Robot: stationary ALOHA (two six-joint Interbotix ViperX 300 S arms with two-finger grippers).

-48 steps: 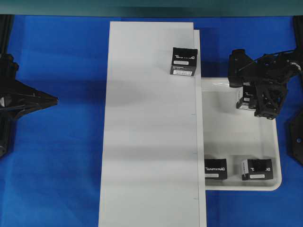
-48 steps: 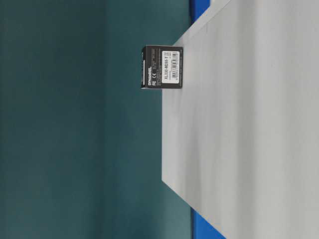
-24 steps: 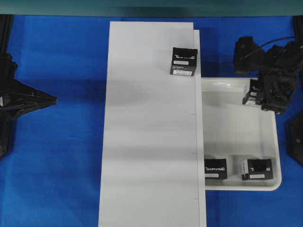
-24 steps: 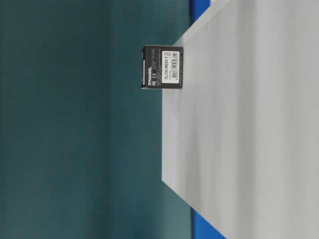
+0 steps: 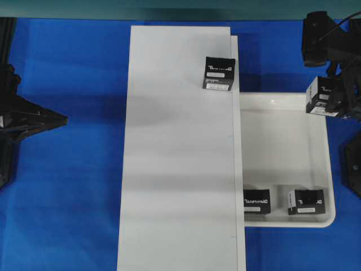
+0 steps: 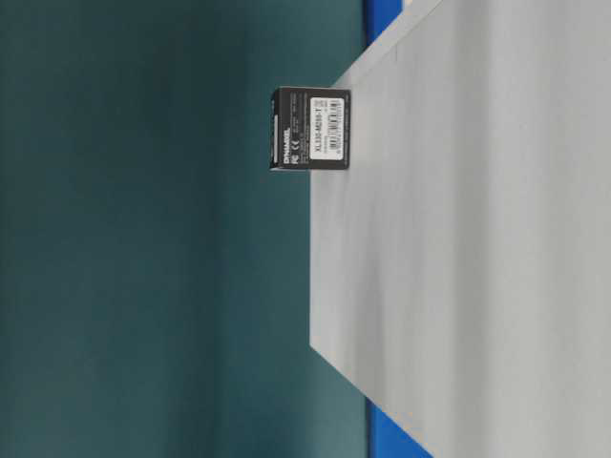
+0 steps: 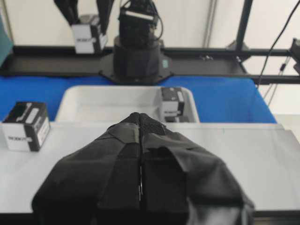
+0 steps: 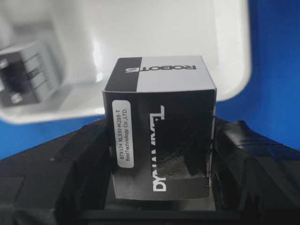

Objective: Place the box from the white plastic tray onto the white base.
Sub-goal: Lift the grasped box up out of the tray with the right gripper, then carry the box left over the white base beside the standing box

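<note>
My right gripper (image 5: 326,99) is shut on a black box (image 5: 321,96) with white lettering and holds it in the air over the far right corner of the white plastic tray (image 5: 282,152). In the right wrist view the box (image 8: 161,136) sits between both fingers (image 8: 75,159), with the tray (image 8: 164,37) below. Another box (image 5: 219,73) stands on the white base (image 5: 180,158) at its far right edge and also appears in the table-level view (image 6: 310,127). My left gripper (image 5: 59,119) is shut and empty, left of the base.
Two more boxes (image 5: 256,201) (image 5: 306,201) lie along the tray's near rim. The tray butts against the base's right edge. Blue cloth (image 5: 73,186) covers the table around them. The right arm's black body (image 5: 324,34) stands at the far right.
The right gripper has lifted its box out of the tray and carried it up and toward the far right corner. The left arm and the other boxes have stayed put.
</note>
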